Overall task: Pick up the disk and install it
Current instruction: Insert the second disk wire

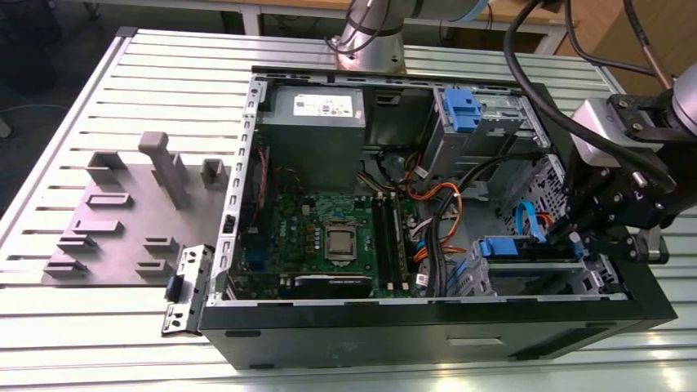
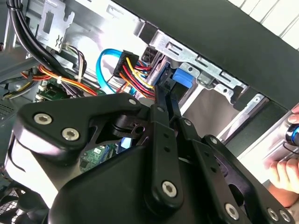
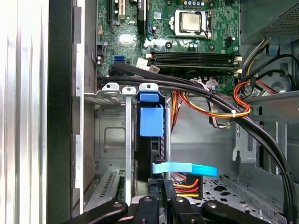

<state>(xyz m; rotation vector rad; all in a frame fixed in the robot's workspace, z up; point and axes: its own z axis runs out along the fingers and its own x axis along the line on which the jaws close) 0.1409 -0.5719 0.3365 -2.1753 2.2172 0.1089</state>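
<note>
Disk (image 3: 150, 140) sits on edge in the drive cage at the lower middle of the first wrist view, its blue rail tab (image 3: 151, 119) facing up, apparently slotted between the cage's metal guides so it slides home. Directly beneath it in that frame, the hand (image 3: 158, 193) has its fingers drawn narrowly together at the disk's end, seemingly gripping or pressing it. A flat blue cable (image 3: 187, 168) and red-yellow power wires (image 3: 187, 184) crowd that end; thick black cables (image 3: 196, 91) cross just above the bay.
</note>
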